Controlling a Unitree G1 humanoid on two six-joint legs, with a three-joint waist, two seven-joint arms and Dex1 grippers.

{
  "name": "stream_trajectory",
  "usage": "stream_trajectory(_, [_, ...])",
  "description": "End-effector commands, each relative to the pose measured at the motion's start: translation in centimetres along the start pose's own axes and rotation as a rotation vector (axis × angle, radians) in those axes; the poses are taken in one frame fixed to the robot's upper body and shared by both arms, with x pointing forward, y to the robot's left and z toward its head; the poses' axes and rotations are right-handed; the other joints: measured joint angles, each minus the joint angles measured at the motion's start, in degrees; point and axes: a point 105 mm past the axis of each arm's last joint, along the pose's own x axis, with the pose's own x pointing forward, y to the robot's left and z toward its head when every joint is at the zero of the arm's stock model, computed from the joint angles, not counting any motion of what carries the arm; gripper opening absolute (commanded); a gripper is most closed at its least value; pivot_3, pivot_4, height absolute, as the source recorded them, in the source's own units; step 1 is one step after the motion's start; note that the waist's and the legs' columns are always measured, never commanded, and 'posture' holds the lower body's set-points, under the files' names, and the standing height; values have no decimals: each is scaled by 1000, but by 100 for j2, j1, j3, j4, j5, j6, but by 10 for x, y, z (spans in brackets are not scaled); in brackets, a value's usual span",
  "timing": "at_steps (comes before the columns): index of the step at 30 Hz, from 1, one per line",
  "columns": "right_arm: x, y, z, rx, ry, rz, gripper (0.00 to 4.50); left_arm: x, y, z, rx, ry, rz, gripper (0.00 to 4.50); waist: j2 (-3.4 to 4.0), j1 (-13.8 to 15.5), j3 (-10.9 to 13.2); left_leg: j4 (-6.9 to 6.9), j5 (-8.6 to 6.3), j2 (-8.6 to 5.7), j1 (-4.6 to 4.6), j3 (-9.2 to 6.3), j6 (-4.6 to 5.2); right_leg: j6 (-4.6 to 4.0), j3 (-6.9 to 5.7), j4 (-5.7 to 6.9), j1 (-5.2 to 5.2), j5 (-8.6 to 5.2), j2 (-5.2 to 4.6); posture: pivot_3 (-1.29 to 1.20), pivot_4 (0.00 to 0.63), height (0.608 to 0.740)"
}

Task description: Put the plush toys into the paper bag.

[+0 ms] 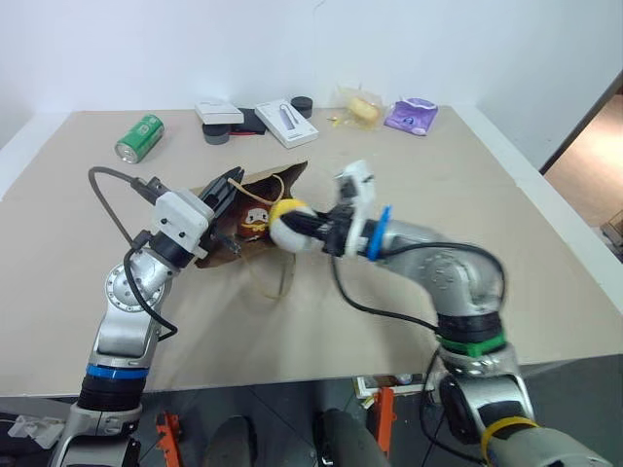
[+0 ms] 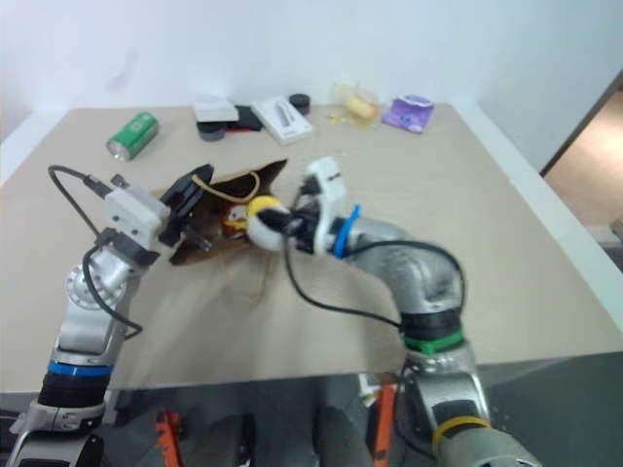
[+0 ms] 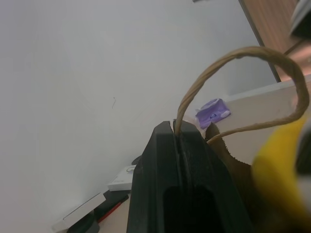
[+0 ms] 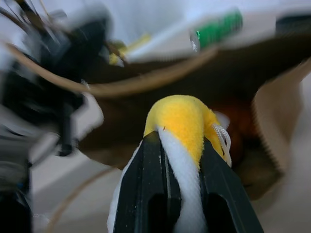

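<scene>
The left tool point(image 1: 231, 188) is raised above the beige surface point(image 1: 545, 263), its forearm angled up and inward, black fingers point(image 3: 194, 160) pinched closed on a thin tan twine loop handle point(image 3: 233, 60) of the plain brown kraft paper bag point(image 1: 282, 182). That grip holds the bag's mouth lifted and facing the right arm. The bag is held upright near the middle of the surface.

The right arm reaches across from the right with its elbow bent, forearm roughly level. The right tool point(image 4: 181, 145) is clamped on the egg-shaped white plush toy with a yellow end point(image 1: 289, 224), yellow end leading, right at the bag's mouth. The brown plush toy with a pale face point(image 1: 254, 223) already sits inside the bag.

A green drinks can point(image 1: 139, 136) lies at the far left; a purple packet point(image 1: 411, 116) lies at the far right.
</scene>
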Motion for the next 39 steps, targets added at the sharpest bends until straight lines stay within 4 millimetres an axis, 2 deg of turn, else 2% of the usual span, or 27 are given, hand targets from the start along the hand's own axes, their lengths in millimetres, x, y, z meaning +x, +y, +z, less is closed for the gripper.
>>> stream_trajectory(1, [25, 5, 17, -73, -46, -22, 25, 3, 6, 11, 12, -43, 27, 0, 0, 1, 0, 0, 0, -1, -2, 1, 0, 2, 1, 0, -1, 1, -1, 0, 150, 740])
stream_trajectory(3, [44, 11, 20, -91, -59, -30, 25, 2, 5, 12, 10, -44, 28, 0, 0, 1, 0, 0, 0, -1, -6, 2, 0, 4, 1, -2, -3, 0, -1, 0, 150, 740])
stream_trajectory(6, [63, 31, 23, -98, -85, 26, 25, 1, 4, 12, 9, -41, 30, 0, 0, 1, 0, -1, -2, 0, -12, -1, -3, 7, -2, -2, -6, -8, 0, 0, 150, 740])
stream_trajectory(12, [90, 43, 3, -121, -42, 27, 25, -3, 4, 13, 9, -30, 45, 0, -2, 1, -1, -3, -9, 6, -14, -3, -11, 7, -6, -3, -7, -16, 0, 0, 150, 740])
stream_trajectory(14, [92, 44, 2, -137, -46, 30, 1036, -4, 5, 13, 11, -25, 54, 0, -2, 1, -1, -3, -9, 5, -14, -3, -11, 6, -6, -3, -7, -15, -2, 0, 150, 740])
stream_trajectory(16, [89, 48, 6, -153, -63, 57, 1787, -4, 5, 13, 12, -22, 57, 0, -3, 3, -1, -2, -9, 4, -15, -4, -11, 6, -7, -3, -7, -15, -3, 0, 150, 740])
stream_trajectory(21, [66, 45, 20, -195, -115, 88, 4173, -5, 5, 13, 11, -19, 65, 0, -3, 7, -2, -2, -9, 5, -15, -6, -11, 6, -10, -3, -7, -16, -2, 0, 150, 740])
stream_trajectory(22, [59, 43, 22, -206, -128, 94, 4460, -5, 6, 13, 10, -18, 66, 0, -3, 10, -2, -2, -9, 5, -15, -7, -11, 6, -10, -3, -7, -16, -2, 0, 150, 740])
stream_trajectory(27, [7, 35, 32, -270, -179, 127, 4460, -5, 8, 11, 6, -15, 69, 0, -3, 24, -2, -2, -9, -2, -16, -7, -12, 8, -10, -3, -5, -18, -9, 0, 150, 740])
stream_trajectory(32, [-45, 26, 29, -394, -204, 152, 4460, -2, 9, 9, -3, -17, 66, 0, -4, 23, -2, -2, -9, -6, -13, -5, -11, 10, -9, -3, -4, -19, -13, 0, 150, 740])
stream_trajectory(33, [-53, 21, 24, -490, -189, 131, 4460, -1, 9, 9, -7, -18, 65, 0, -4, 23, -2, -2, -9, -6, -11, -5, -11, 9, -9, -3, -3, -19, -12, 0, 150, 740])
stream_trajectory(35, [-66, 8, 8, -805, -142, 66, 4460, 0, 8, 8, -16, -21, 59, 0, -4, 23, -2, -2, -9, -7, -9, -6, -11, 7, -9, -3, -2, -21, -10, 0, 150, 740])
stream_trajectory(39, [-74, -7, -36, -1401, -24, 83, 4460, 3, 7, 7, -25, -24, 54, 0, -6, -8, 0, -2, -9, -15, 3, 7, -12, -9, 1, -4, 2, -35, -14, 0, 150, 740])
